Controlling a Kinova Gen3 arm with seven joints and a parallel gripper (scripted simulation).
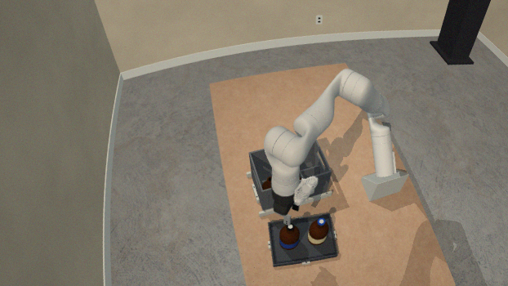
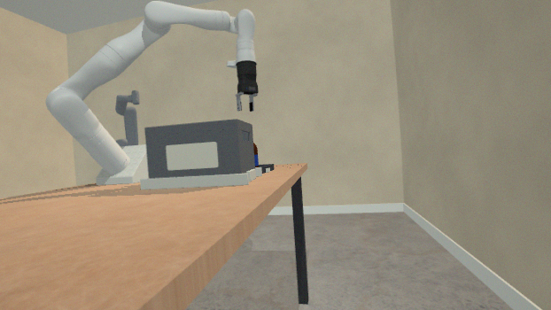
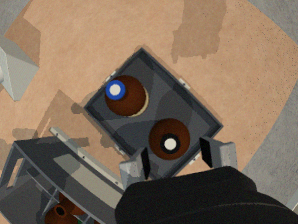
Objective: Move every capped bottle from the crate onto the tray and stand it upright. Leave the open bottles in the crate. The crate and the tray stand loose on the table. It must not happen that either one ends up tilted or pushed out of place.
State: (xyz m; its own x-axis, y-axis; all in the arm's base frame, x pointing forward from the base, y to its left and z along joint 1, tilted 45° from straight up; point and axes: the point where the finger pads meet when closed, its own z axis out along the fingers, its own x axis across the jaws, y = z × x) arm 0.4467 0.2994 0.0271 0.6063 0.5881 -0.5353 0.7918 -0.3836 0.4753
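My gripper is open and empty, above the tray's crate-side edge. A brown bottle with a white-topped black cap and blue label stands upright on the tray, below the fingers. A second brown bottle with a blue-and-white cap and cream label stands upright beside it. The dark grey crate holds brown glass; one open bottle neck shows in the wrist view. The arm and frame edge hide much of its inside.
The divided crate stands close behind the tray, with pale strips around its foot. Its walls rise much higher than the tray rim. The arm's base stands to the right in the top view.
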